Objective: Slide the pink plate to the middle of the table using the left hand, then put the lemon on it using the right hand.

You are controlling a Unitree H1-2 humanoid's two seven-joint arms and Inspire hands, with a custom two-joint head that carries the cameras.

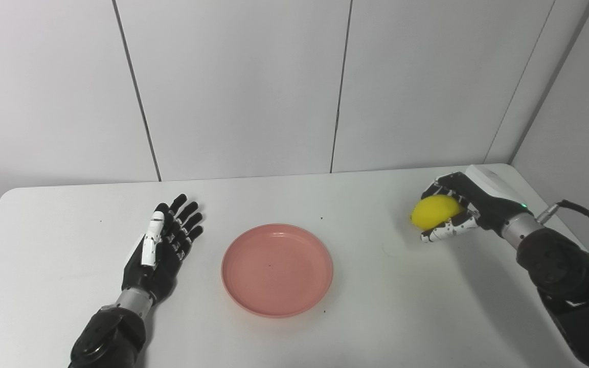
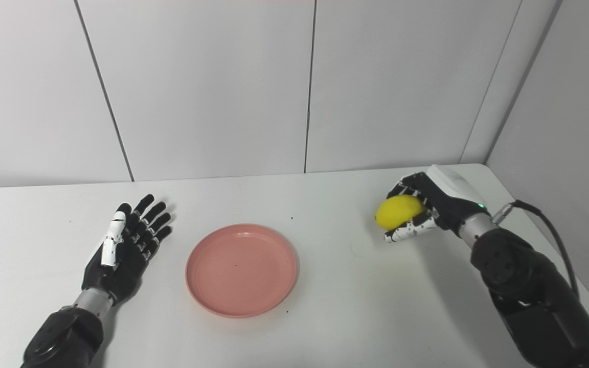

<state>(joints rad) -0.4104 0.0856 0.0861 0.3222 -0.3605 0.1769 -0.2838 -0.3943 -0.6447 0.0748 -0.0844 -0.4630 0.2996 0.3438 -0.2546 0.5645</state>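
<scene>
The pink plate (image 1: 277, 269) lies flat and empty on the white table (image 1: 69, 214), near the middle. My left hand (image 1: 164, 248) is open with fingers spread, resting a short way left of the plate, not touching it. My right hand (image 1: 460, 209) is at the far right of the table, shut on the yellow lemon (image 1: 435, 210), with fingers over its top and thumb under it. The lemon sits just above the table surface, well right of the plate. The same scene shows in the right eye view: plate (image 2: 242, 268), lemon (image 2: 399, 211).
The table's back edge meets a white panelled wall (image 1: 243, 87). A black cable (image 1: 588, 217) runs from my right wrist past the table's right edge. A few small dark specks lie on the table around the plate.
</scene>
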